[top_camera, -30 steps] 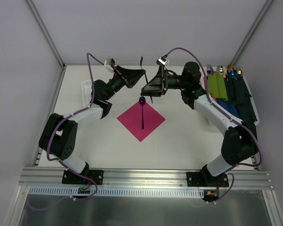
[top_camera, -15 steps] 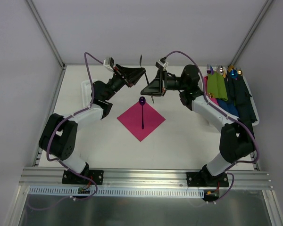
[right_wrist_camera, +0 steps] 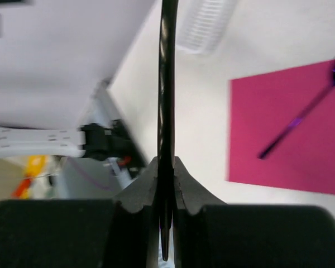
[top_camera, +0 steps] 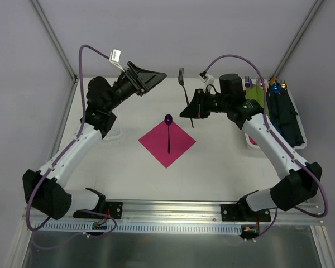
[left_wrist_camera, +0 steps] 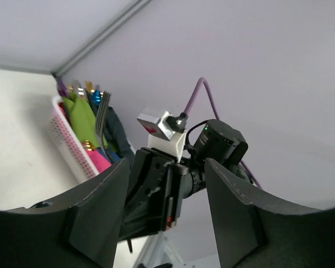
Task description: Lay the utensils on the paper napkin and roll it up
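The pink paper napkin [top_camera: 167, 143] lies flat like a diamond mid-table, and the purple spoon [top_camera: 168, 134] rests on it with its bowl at the far corner. Above and behind it, my right gripper [top_camera: 190, 109] is shut on the dark fork [top_camera: 183, 84], which stands nearly upright with tines up. In the right wrist view the fork [right_wrist_camera: 166, 84] runs straight up from the closed gripper [right_wrist_camera: 166, 181], with the napkin [right_wrist_camera: 285, 139] and spoon [right_wrist_camera: 301, 120] below at right. My left gripper [top_camera: 153, 77] hangs open and empty just left of the fork; its fingers [left_wrist_camera: 95, 218] frame the right arm.
A white basket [top_camera: 251, 139] at the far right holds rolled bundles, green [top_camera: 257, 100] and navy [top_camera: 283, 114], with utensil tips poking out. A white ribbed tray [top_camera: 116, 127] sits at the far left, under my left arm.
My right gripper shut on the fork, and the left one opened, let it go and drew back up and to the left. The fork now stands a little further right.
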`<state>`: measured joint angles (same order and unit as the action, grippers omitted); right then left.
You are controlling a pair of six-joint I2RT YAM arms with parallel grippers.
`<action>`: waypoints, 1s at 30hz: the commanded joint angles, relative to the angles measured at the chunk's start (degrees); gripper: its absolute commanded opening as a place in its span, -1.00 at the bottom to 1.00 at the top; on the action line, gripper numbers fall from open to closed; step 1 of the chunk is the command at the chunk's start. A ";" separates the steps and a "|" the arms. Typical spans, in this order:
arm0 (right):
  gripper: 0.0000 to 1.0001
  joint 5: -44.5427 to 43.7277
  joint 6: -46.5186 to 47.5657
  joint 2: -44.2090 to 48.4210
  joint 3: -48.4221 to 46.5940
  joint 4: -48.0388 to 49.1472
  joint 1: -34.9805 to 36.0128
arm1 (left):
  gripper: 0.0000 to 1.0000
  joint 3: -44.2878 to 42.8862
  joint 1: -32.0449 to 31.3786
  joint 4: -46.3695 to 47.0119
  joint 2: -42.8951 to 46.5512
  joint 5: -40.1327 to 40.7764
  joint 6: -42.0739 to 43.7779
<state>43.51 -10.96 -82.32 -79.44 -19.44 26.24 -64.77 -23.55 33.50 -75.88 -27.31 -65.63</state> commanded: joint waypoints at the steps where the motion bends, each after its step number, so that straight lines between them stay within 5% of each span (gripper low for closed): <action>1: -1.00 -15.89 16.57 3.92 -2.13 -13.07 1.35 | 0.13 -5.88 -0.09 -26.79 4.68 4.80 16.66; 4: -1.00 -25.72 17.64 4.89 -1.51 -13.26 3.81 | 0.08 -5.37 -2.97 -31.29 4.60 9.10 15.79; 14: -1.00 -36.03 14.74 4.80 -1.95 -13.16 9.53 | -0.14 -8.79 -18.18 -38.32 -1.02 28.61 13.77; 30: -1.00 -35.33 13.16 4.63 -1.68 -13.17 11.46 | -0.13 -14.50 -20.92 -41.14 -5.59 30.21 14.65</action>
<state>8.75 2.48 -79.35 -79.53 -33.71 37.08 -76.86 -43.94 -7.27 -80.40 1.83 -51.86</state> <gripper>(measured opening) 0.109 0.435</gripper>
